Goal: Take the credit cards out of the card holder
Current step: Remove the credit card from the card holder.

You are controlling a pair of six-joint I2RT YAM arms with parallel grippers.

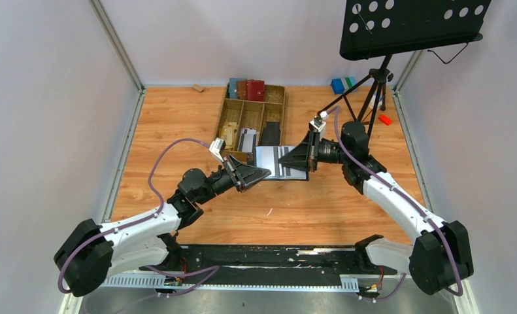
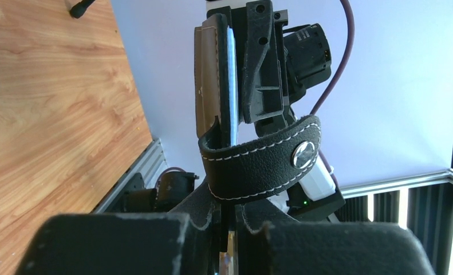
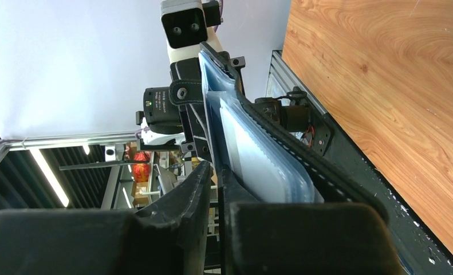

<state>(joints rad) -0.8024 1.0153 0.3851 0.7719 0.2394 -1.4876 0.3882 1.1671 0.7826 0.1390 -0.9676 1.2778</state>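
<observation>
The black card holder (image 1: 280, 162) hangs open above the table between my two grippers, its grey-blue sleeve pages facing up. My left gripper (image 1: 263, 173) has its jaws nearly closed around the holder's left edge. In the left wrist view that thin dark edge (image 2: 233, 197) runs down between the jaws, under the stitched closure tab (image 2: 258, 166). My right gripper (image 1: 306, 157) is shut on the holder's right side. In the right wrist view one leaf (image 3: 211, 114) runs into the narrow gap at my right gripper (image 3: 217, 169), and pale sleeve pages (image 3: 255, 157) lie beside it. At the holder, no credit cards show apart from the sleeves.
A wooden compartment tray (image 1: 224, 114) stands behind the holder, with red, brown and blue wallets (image 1: 247, 89), a long black flat piece (image 1: 270, 133) and pale items (image 1: 246, 139). A music stand's tripod (image 1: 377, 82), a blue box (image 1: 339, 86) and a red piece (image 1: 385, 120) are at the back right.
</observation>
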